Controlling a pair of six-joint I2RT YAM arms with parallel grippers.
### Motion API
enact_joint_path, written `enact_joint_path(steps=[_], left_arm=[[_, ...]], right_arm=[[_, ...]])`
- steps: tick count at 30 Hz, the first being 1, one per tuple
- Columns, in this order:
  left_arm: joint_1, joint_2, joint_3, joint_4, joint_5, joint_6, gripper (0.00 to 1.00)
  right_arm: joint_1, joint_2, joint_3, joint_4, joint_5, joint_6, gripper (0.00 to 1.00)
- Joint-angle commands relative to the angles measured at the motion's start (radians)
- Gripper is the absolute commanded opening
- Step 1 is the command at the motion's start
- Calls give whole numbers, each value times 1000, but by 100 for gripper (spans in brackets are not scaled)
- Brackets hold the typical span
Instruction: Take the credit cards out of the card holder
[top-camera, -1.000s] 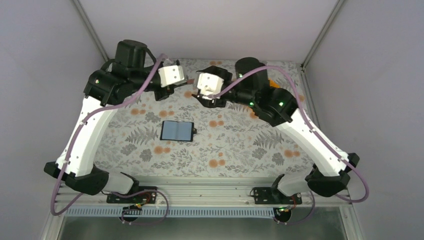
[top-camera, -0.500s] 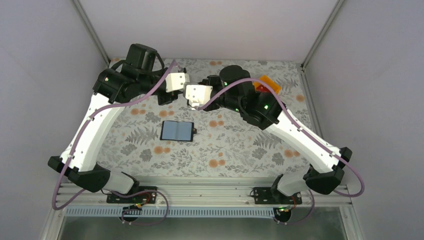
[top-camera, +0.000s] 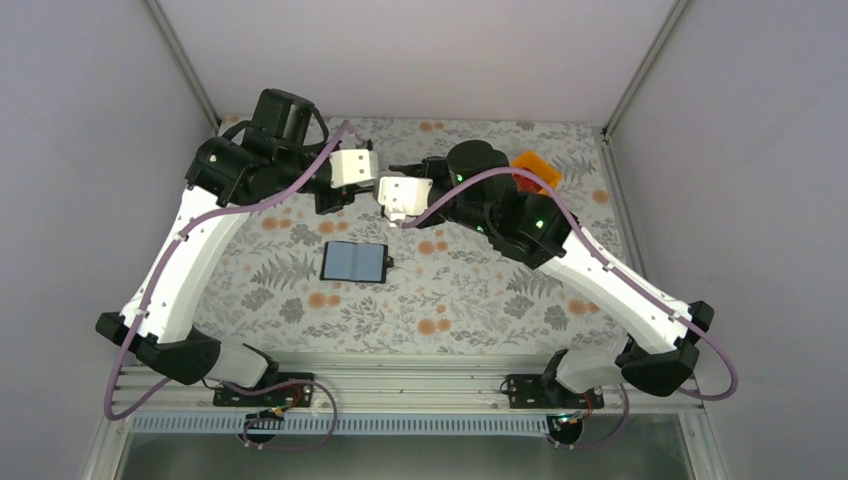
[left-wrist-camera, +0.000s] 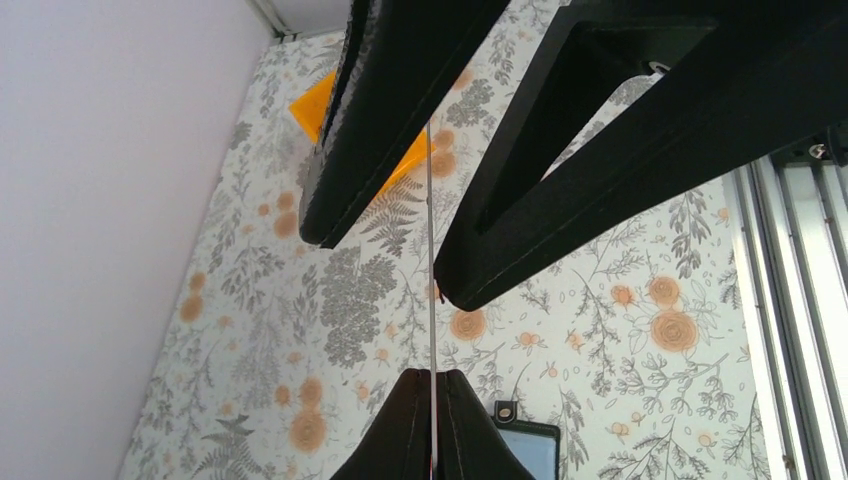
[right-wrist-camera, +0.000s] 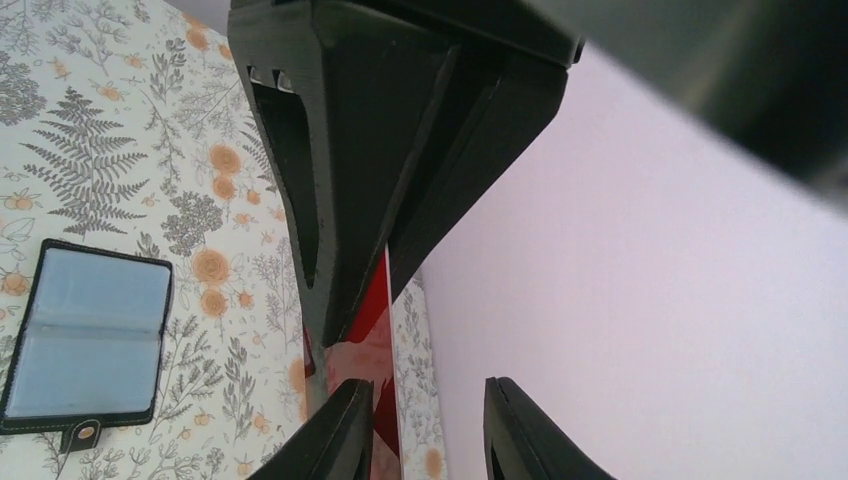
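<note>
closing together over the far half of the table (top-camera: 480, 290) in the top view: a second ago the left gripper (top-camera: 368, 178) and right gripper (top-camera: 388, 192) hung apart, now they sit tip to tip, which reads as a handover. one card holder (top-camera: 355, 262) lies open and flat nearer the bases, well apart from both. one orange bin (top-camera: 537, 168) shows at the far right. what passes between the tips is too small to tell here.

left wrist view: the left fingertips (left-wrist-camera: 410, 430) are clenched on one credit card (left-wrist-camera: 429, 250), seen edge-on, rising between the right gripper's spread fingers (left-wrist-camera: 600, 180).

right wrist view: the same red card stands just beside one right finger (right-wrist-camera: 335, 435), the other apart, so the right jaws are released, not yet gripping. by my judgement more than one card is out; the holder's pockets show no red, though i cannot tell if they are empty.
</note>
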Motion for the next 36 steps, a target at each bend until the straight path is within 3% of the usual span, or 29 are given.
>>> enact_joint_path(steps=[1,4,10,23,33,36], left_arm=[[-13,-13,40,-12,125,36,2],[-12,-13,40,-13,134,38,2],[-12,-12,51,-6,145,44,2],[-13,-13,34,5,146,81,2],[-42,-3,-29,4,148,87,2],[-53,0,-50,12,135,88,2]], right_arm=[[-2,12,-34,-53,43,26,29],[-2,19,-30,-68,46,25,24],[-2,13,-45,-93,34,41,32],[-2,-53,-138,-79,16,42,33],[-2,-39,-107,-67,6,46,31],[-2,-29,-101,-67,-10,60,26]])
